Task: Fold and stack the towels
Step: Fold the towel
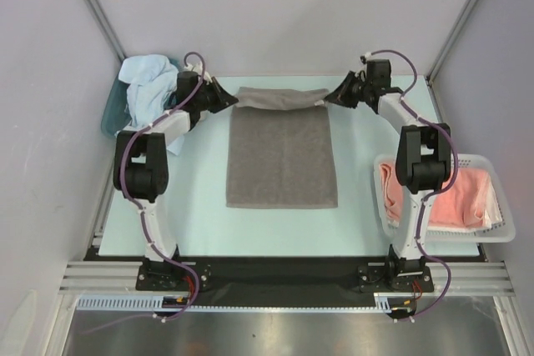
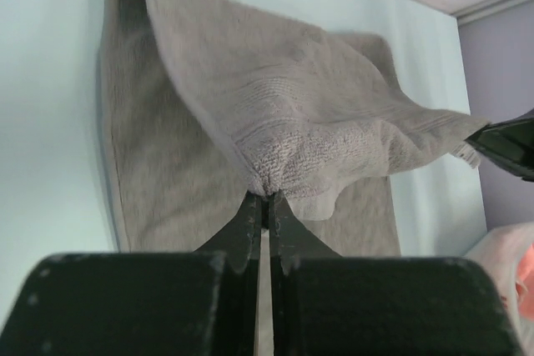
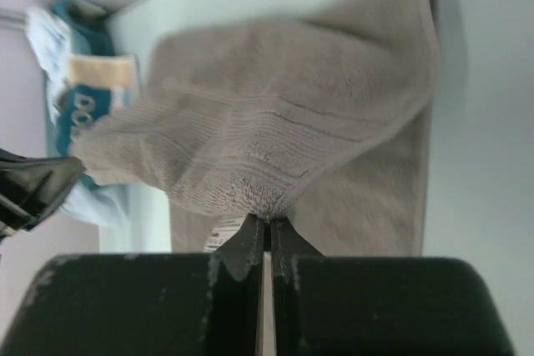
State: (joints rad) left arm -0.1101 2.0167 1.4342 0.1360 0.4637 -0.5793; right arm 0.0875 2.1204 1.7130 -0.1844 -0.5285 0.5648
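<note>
Corners of grey towel (image 1: pixel 282 156) clamped in left pincer (image 1: pixel 236 102) and right pincer (image 1: pixel 324 101) (blue towel (image 1: pixel 146 89), basket (image 1: pixel 446 237) flanking).

A plain grey towel (image 1: pixel 282 156) with a ribbed band near one edge fills the centre of the pale aqua bench (image 1: pixel 200 206), with a light blue towel (image 1: pixel 146 81) and a white-printed teal bundle (image 3: pixel 67 122) at upper left and a salmon-pink towel (image 1: pixel 463 198) in a white basket (image 1: pixel 442 236) at lower right.

Robotics lab test cell: plain pale walls (image 1: pixel 275 6) enclose mint tabletop (image 1: pixel 200 206), aluminium extrusion rail (image 1: pixel 275 277) (arm bases (image 1: pixel 158 273) bolted on it), exposed purple cables (image 1: pixel 122 168), steel sheet (image 1: pixel 275 333) in front.
</note>
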